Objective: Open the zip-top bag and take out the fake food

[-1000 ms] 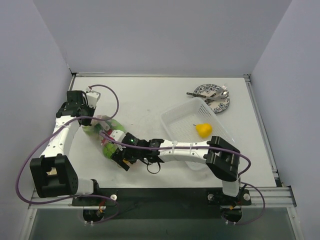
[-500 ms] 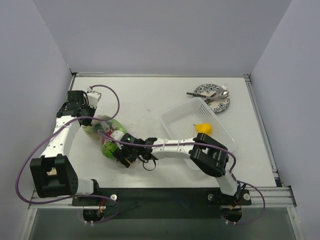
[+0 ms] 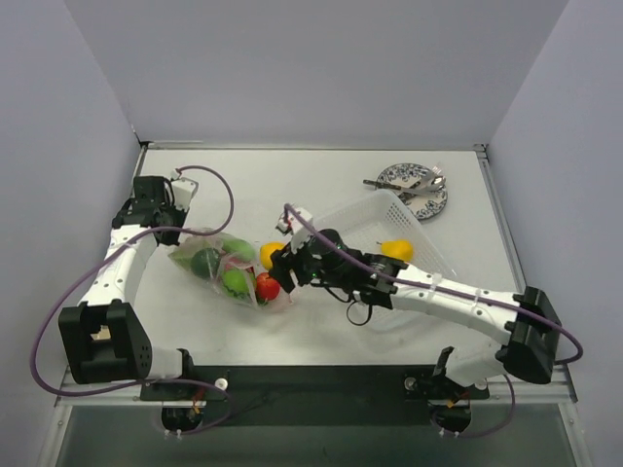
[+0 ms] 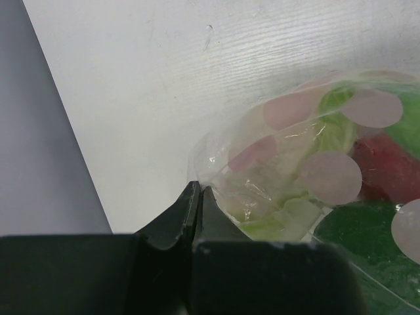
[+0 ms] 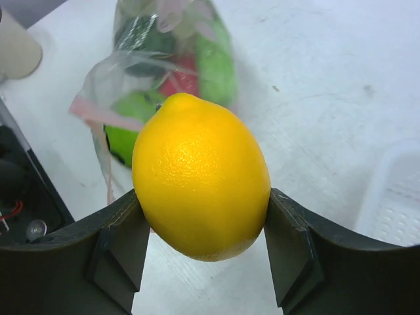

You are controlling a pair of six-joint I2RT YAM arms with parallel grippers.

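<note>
The zip-top bag (image 3: 222, 270) lies on the table left of centre, clear and crinkly, with green (image 3: 235, 281) and red (image 3: 268, 287) fake food inside. My left gripper (image 3: 181, 243) is shut on the bag's far left edge; in the left wrist view its tips (image 4: 197, 189) pinch the plastic (image 4: 275, 177). My right gripper (image 3: 276, 257) is shut on a yellow lemon (image 3: 270, 254), held just right of the bag's mouth. In the right wrist view the lemon (image 5: 200, 174) fills the gap between the fingers (image 5: 121, 236), above the table, with the bag (image 5: 164, 72) and its pink zip strip (image 5: 98, 113) behind.
A white mesh tray (image 3: 346, 224) stands right of centre, holding a yellow pear (image 3: 396, 250). A blue-patterned plate with cutlery (image 3: 414, 188) sits at the back right. The right arm stretches across the tray's near side.
My right gripper has pulled back to the right out of the bag, closing on the lemon. The bag has been dragged right and spread out. The left gripper has kept its hold.
</note>
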